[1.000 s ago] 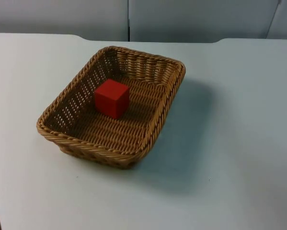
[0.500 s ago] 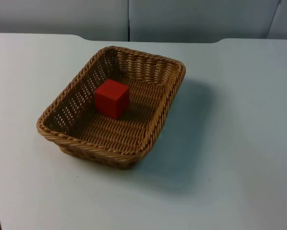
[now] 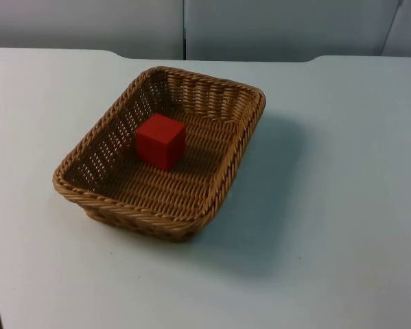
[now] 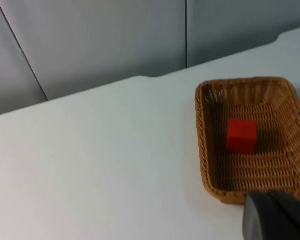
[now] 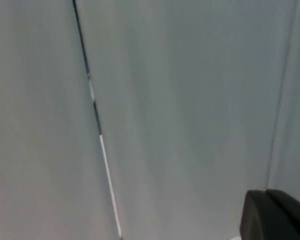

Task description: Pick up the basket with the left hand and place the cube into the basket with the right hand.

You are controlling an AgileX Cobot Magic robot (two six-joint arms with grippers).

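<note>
Top view: wicker basket (image 3: 160, 154) rests on the white worktop (image 3: 342, 171), red cube (image 3: 160, 140) already inside, toward its 12 o'clock end.

Left wrist view: left gripper (image 4: 277, 215) hangs up high, clear of the basket; jaws shut on nothing.

Right wrist view: right gripper (image 5: 275, 215) faces the partition wall (image 5: 165, 100), moving; jaws likewise shut.

Task looks finished; nothing further needed.

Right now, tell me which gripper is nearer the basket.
Left. The left gripper hangs up high, clear of the basket, which holds the red cube. The right gripper faces the grey wall, away from it.
</note>
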